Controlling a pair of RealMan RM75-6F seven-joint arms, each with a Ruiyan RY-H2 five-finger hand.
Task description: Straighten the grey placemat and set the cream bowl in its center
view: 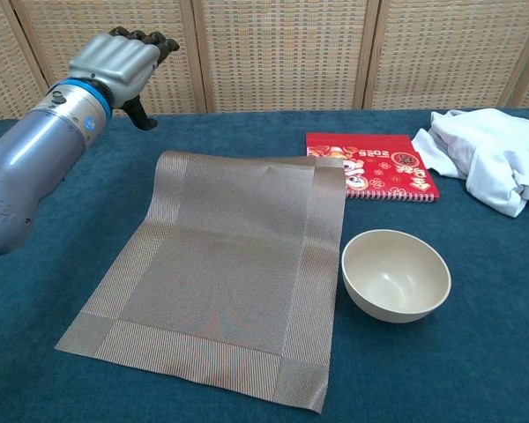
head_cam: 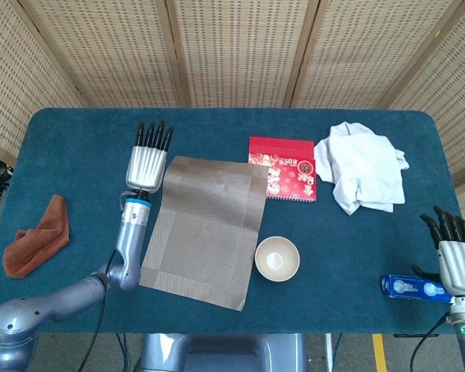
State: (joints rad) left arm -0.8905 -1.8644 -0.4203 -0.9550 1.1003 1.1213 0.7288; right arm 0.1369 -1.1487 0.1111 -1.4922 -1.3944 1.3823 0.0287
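Note:
The grey placemat [head_cam: 204,228] [view: 221,272] lies unfolded on the blue table, its far end still curled up, turned slightly askew, its far right corner overlapping the red booklet [head_cam: 285,177] [view: 376,174]. The cream bowl [head_cam: 277,258] [view: 395,274] stands upright just off the mat's right edge. My left hand [head_cam: 147,163] [view: 116,63] hovers above the table beyond the mat's far left corner, fingers apart, holding nothing. At the table's near right edge my right hand [head_cam: 453,254] is open and empty.
A white cloth [head_cam: 363,164] [view: 493,166] is crumpled at the back right. A brown rag [head_cam: 37,236] lies near the left edge. A blue packet [head_cam: 415,287] sits beside my right hand. Woven screens stand behind the table.

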